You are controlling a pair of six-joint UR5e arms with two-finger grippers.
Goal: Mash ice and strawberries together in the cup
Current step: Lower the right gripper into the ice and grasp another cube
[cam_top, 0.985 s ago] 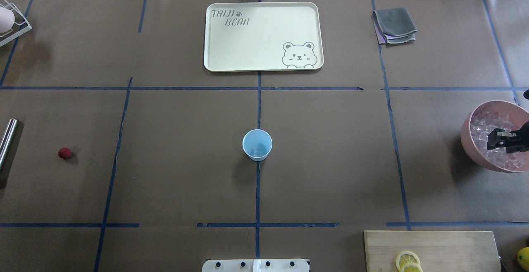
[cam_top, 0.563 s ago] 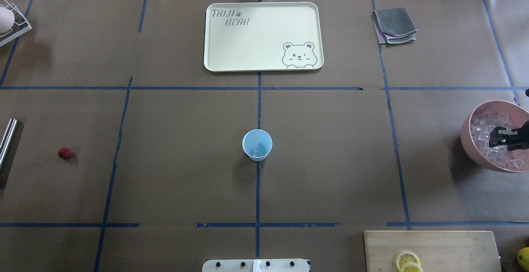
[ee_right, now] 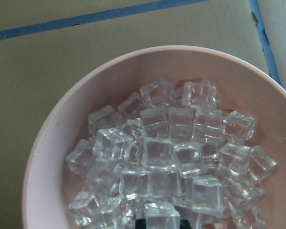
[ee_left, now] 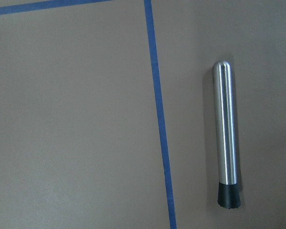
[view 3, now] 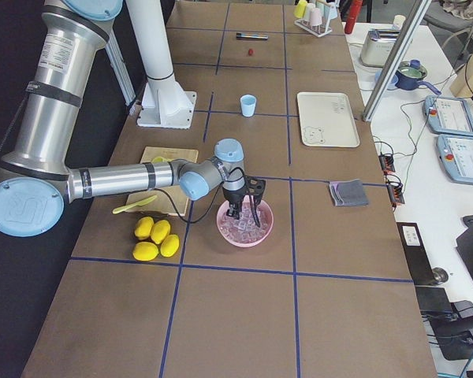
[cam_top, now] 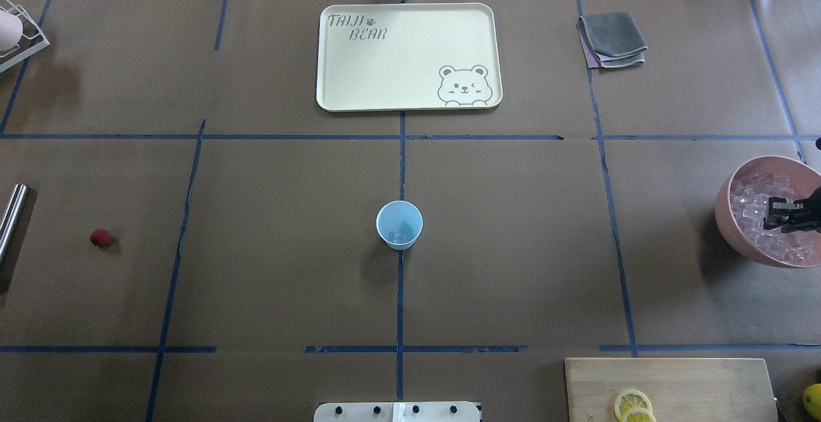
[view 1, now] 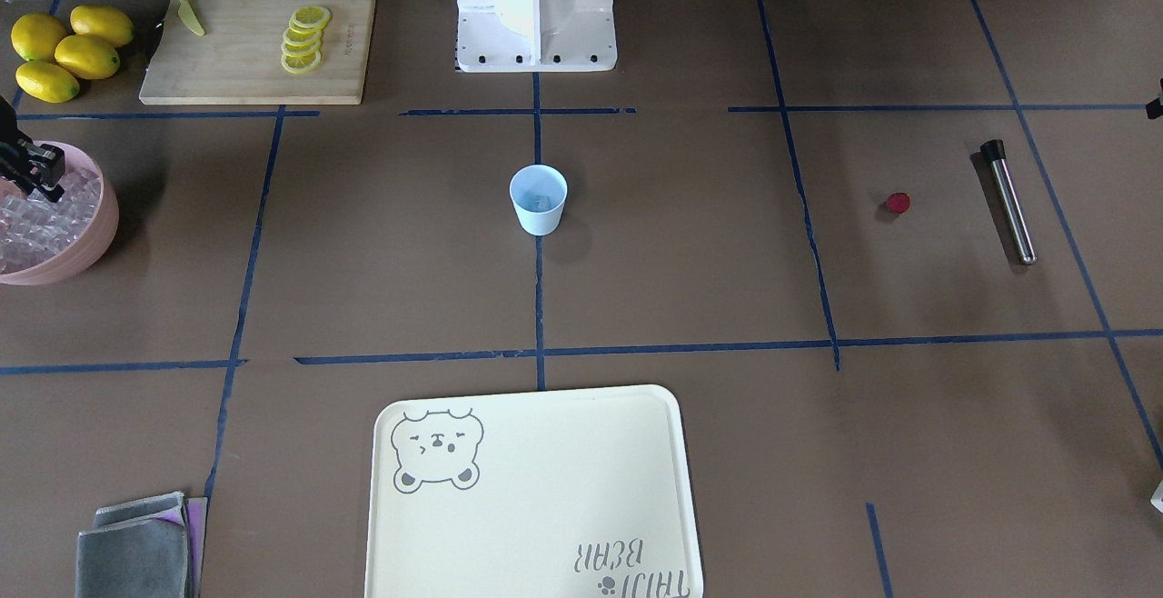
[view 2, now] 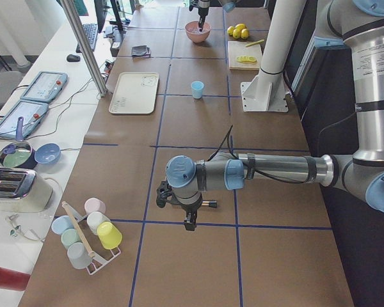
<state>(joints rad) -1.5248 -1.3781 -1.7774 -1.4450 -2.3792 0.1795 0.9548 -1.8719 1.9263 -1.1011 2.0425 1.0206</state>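
The right hand (cam_top: pixel 777 214) hangs low in the pink bowl (ee_right: pixel 52 143) at the right edge of the tabletop (cam_top: pixel 513 249). Its fingers are closed to about the width of a single cube, with their tips among the top of the ice (ee_right: pixel 157 157). A cube appears to be pinched between them. One cube sits right under the hand at the near edge of the wrist view and is probably the one it has just gripped.

The cubes will likely be hard, light and slick, and a wet heap of them shifts when touched. The hand should take a lone cube from the top, with the pads on two opposite flat faces. A grip on the corners would let the cube squirt out.

The cup (cam_top: pixel 399 224) stands upright in the middle of the tabletop, well apart from the bowl, and seems to hold a cube or two. It looks thin and light, so it would tip easily.

The strawberry (cam_top: pixel 99 237) lies far to the left, beside a steel rod (ee_left: pixel 225 133). It is small and probably soft, so it needs a gentle pinch across its middle.

The left hand (view 2: pixel 187 220) hovers above that area, but whether it is spread or clenched cannot be told.
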